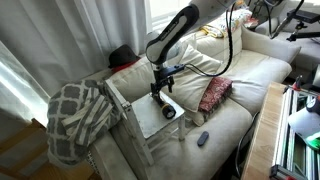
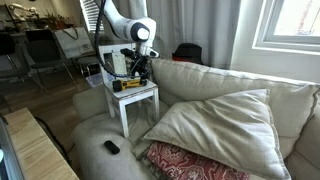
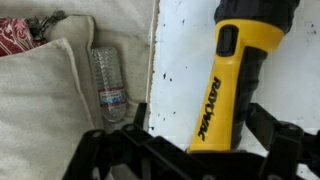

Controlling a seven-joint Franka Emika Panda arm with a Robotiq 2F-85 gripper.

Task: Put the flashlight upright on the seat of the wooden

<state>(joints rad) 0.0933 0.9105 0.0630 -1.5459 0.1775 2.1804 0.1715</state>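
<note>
The flashlight (image 3: 236,78) lies on its side on the pale, speckled seat (image 3: 185,55) of the small wooden chair, not upright; the wrist view shows a yellow body with a black switch and dark lettering along its length, and a black head toward the top edge of the picture. The gripper (image 3: 195,162) hangs right over the torch's tail end with its jaws spread wide, one black finger (image 3: 286,150) on each side of the yellow barrel, and nothing is clamped between them; whether either finger touches the barrel cannot be told. In an exterior view the gripper (image 1: 160,91) points down at the flashlight (image 1: 166,109), which sits near the sofa-side edge of the seat (image 1: 147,121). From the opposite side, in an exterior view, the gripper (image 2: 139,70) stands just above the flashlight (image 2: 129,86) on the chair. A clear plastic water bottle (image 3: 108,80) lies beside the seat's edge, against a beige sofa cushion (image 3: 45,100). A plaid blanket (image 1: 76,116) is heaped behind the chair's backrest. On the sofa rest a red patterned pillow (image 1: 213,94) and, close to the chair, a small dark oval gadget (image 1: 203,138); a large pale cushion (image 2: 225,125) fills the near part of an exterior view
</note>
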